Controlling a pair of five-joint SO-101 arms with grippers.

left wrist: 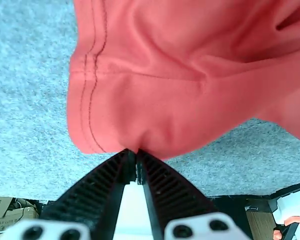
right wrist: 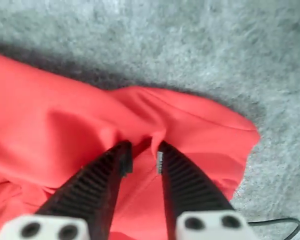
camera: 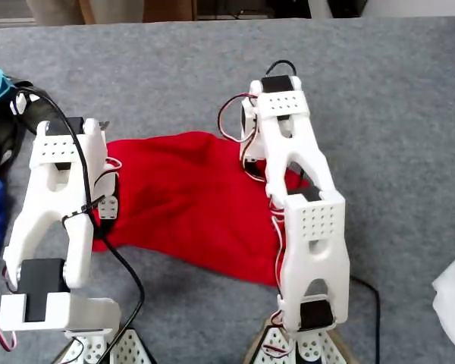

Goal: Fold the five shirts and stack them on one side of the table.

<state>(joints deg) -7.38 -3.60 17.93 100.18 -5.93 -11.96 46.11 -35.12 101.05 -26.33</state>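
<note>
The red shirt (camera: 189, 205) lies rumpled on the grey bench (camera: 394, 114), with the left claw (left wrist: 136, 159) clenched on its stitched hem and the right claw (right wrist: 142, 155) closing over just a small pucker of cloth. I'd worry that the shallow right-hand nip slips free on a lift, leaving the shirt dangling from one side and folding crooked.

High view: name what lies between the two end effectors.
The red shirt fills the stretch from left end effector to right end effector; the high view shows it.
</note>
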